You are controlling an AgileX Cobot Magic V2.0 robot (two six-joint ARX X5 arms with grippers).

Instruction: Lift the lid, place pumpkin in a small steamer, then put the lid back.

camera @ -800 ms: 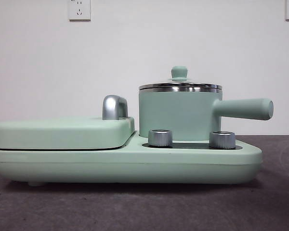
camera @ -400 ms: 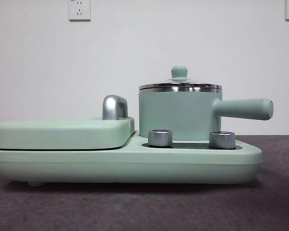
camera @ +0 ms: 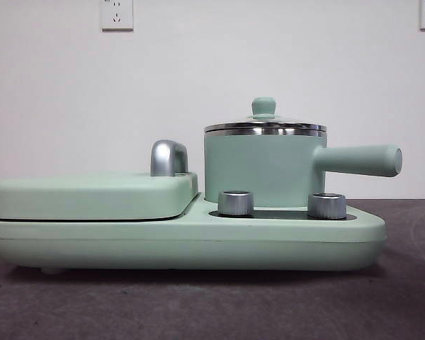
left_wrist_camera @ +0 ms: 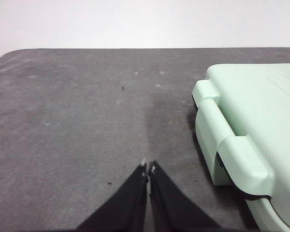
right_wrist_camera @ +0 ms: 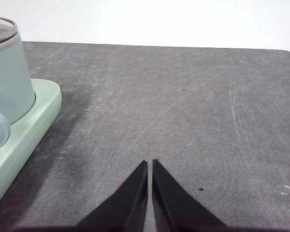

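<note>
On your left, the left claw point(left_wrist_camera: 148, 166) hangs over bare grey counter point(left_wrist_camera: 77, 121) with its jaws pressed together and nothing between them; the hinged end of the mint-green cooker base point(left_wrist_camera: 241, 145) lies just beside it, not touching.

In the front view, start at the left end of that base point(camera: 184, 244): you see the wide flat cover point(camera: 92, 195) lying closed on it, with its chrome handle point(camera: 168, 157) standing at the cover's far right edge. Next to the handle stands the small steamer point(camera: 262, 170), upright on the right half of the base, behind two steel dials point(camera: 235, 202). The lid point(camera: 264, 122) sits level on the steamer's steel rim, mint knob up. The steamer's long handle points right, out past the second dial.

You cannot see the pumpkin in any view.

On the right, the right claw point(right_wrist_camera: 150, 165) is likewise closed and empty, above open counter, with the steamer's wall point(right_wrist_camera: 7, 77) and the base's corner off to one side, apart from it.

No brand, label or lettering is readable on the cooker. Two white wall sockets point(camera: 117, 14) sit high on the wall behind; their faces carry no legible writing.
</note>
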